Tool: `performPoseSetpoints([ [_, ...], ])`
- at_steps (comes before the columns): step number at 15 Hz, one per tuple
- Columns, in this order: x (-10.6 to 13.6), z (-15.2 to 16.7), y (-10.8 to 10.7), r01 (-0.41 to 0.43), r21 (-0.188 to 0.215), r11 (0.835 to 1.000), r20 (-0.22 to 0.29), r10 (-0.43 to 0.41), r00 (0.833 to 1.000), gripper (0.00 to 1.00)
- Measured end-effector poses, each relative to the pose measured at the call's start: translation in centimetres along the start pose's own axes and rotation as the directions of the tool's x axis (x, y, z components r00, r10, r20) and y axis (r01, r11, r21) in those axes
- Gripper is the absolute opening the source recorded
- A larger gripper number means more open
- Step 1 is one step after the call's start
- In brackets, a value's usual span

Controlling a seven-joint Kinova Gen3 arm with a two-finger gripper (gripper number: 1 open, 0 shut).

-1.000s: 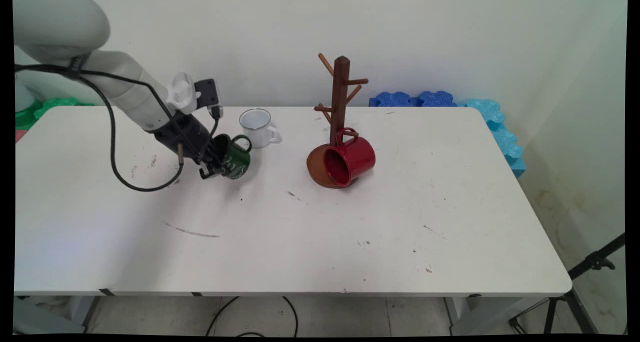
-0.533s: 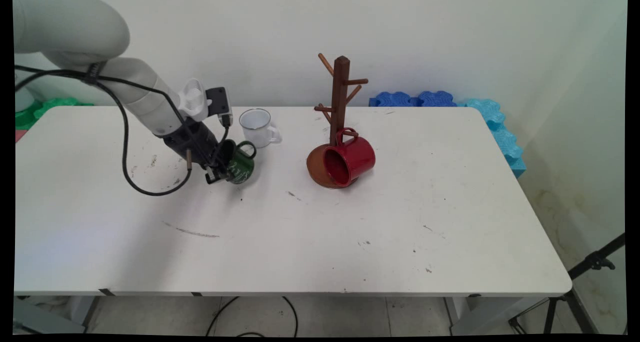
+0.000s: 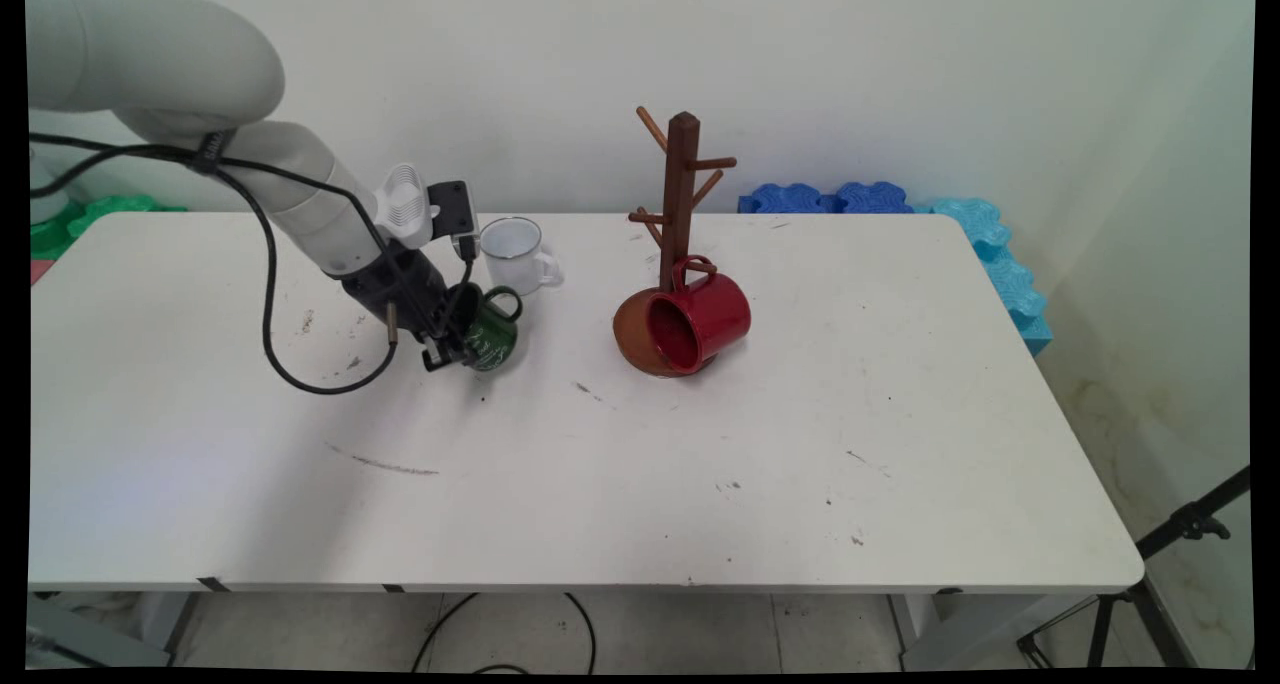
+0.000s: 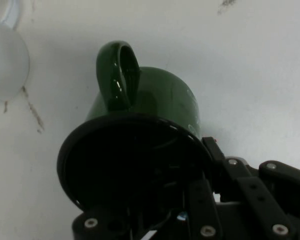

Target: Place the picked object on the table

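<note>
Three mugs share the table (image 3: 900, 444). My gripper (image 3: 452, 347) is clamped on the tilted green mug's (image 3: 492, 336) rim at the left, off the surface. Just beyond stands a white mug (image 3: 512, 254); rightward, a red mug (image 3: 700, 319) hangs from the wooden mug tree (image 3: 680, 194).

No legible text, label or number on any object in either view.

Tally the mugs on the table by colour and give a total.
Green mug, held by the gripper: 1
White mug: 1
Red mug, hanging on the wooden mug tree: 1
Total: 3 mugs
</note>
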Motion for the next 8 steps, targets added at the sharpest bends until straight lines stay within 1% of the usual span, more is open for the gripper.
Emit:
performPoseSetpoints([
  [4, 0.33, 0.42, 0.02, -0.008, 0.002, 1.000, 0.003, 0.008, 1.000, 0.00],
  [5, 0.38, 0.48, 0.02, -0.009, 0.002, 1.000, 0.003, 0.009, 1.000, 1.00],
  [8, 0.68, 0.71, 0.08, -0.014, 0.003, 1.000, -0.002, 0.014, 1.000, 1.00],
])
